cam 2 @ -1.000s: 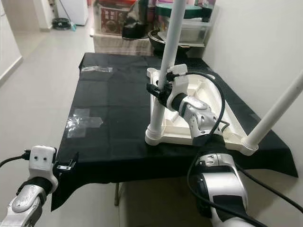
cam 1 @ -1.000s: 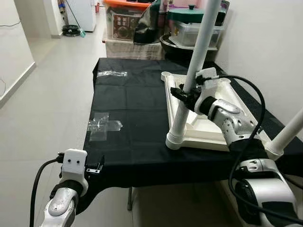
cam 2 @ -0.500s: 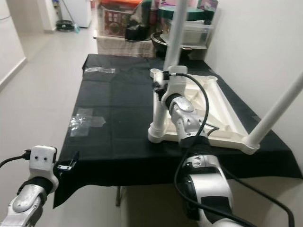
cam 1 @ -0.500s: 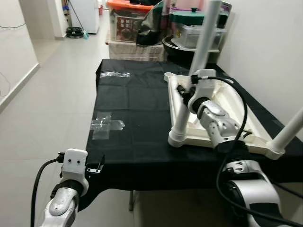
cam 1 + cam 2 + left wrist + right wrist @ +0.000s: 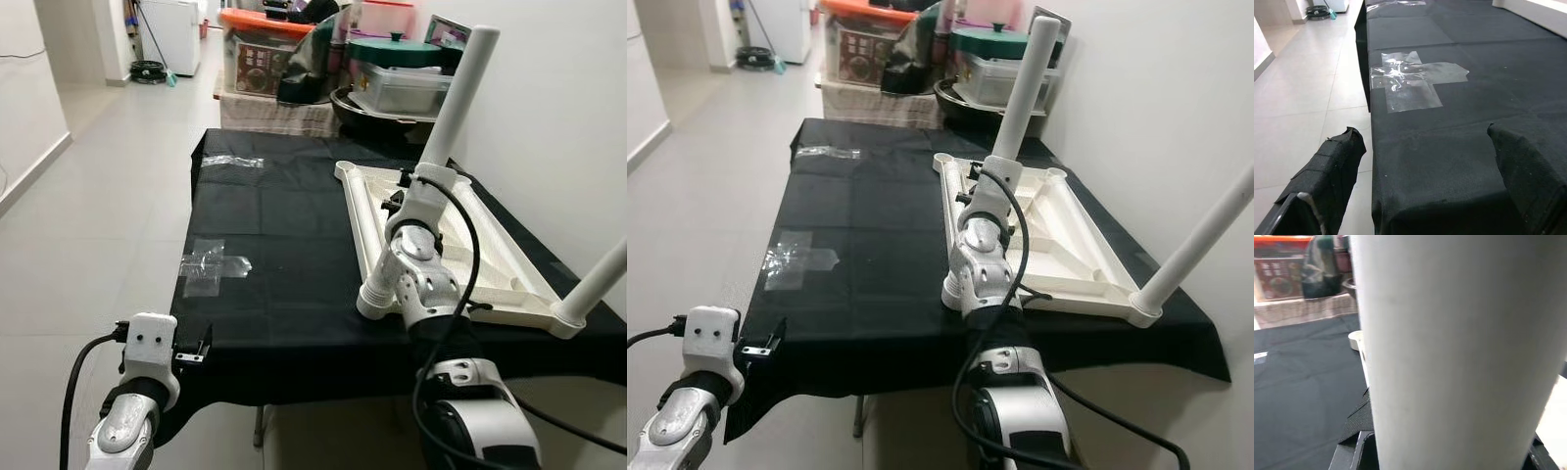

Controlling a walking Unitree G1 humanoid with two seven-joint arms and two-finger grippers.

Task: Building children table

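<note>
Change since a second ago: our right arm has swung round beside the near table leg [image 5: 446, 132], and the right gripper [image 5: 400, 201] still sits about as high against it; the camera has shifted too, so the pole's top end is in frame.

Tabletop: the white children's tabletop [image 5: 490, 257] lies upside down on the black-covered work table [image 5: 284, 245], and we place everything else from it.

Near leg: stands in the tabletop's near-left corner socket [image 5: 375, 299], leaning away from upright toward the far right.

Second leg: another white leg [image 5: 598, 279] rises from the tabletop's near-right corner.

Far corners: the two sockets on the tabletop's far side look to us still without legs.

Right jaws: the wrist view shows the leg [image 5: 1449, 357] tight between dark finger pads [image 5: 1359, 418], so we read them as closed on the leg, partway up from the tabletop.

Left gripper [image 5: 196, 348]: hangs idle at the work table's near edge, well apart from the tabletop, fingers [image 5: 1327, 166] spread wide and holding nothing.

Tape: clear patches [image 5: 211, 264] lie on the cloth to the left of the tabletop.

Step in hand: in our judgement, seating this leg in its socket.

Next move: probably straightening the leg upright and pressing or twisting it home, keeping the tabletop from sliding.
</note>
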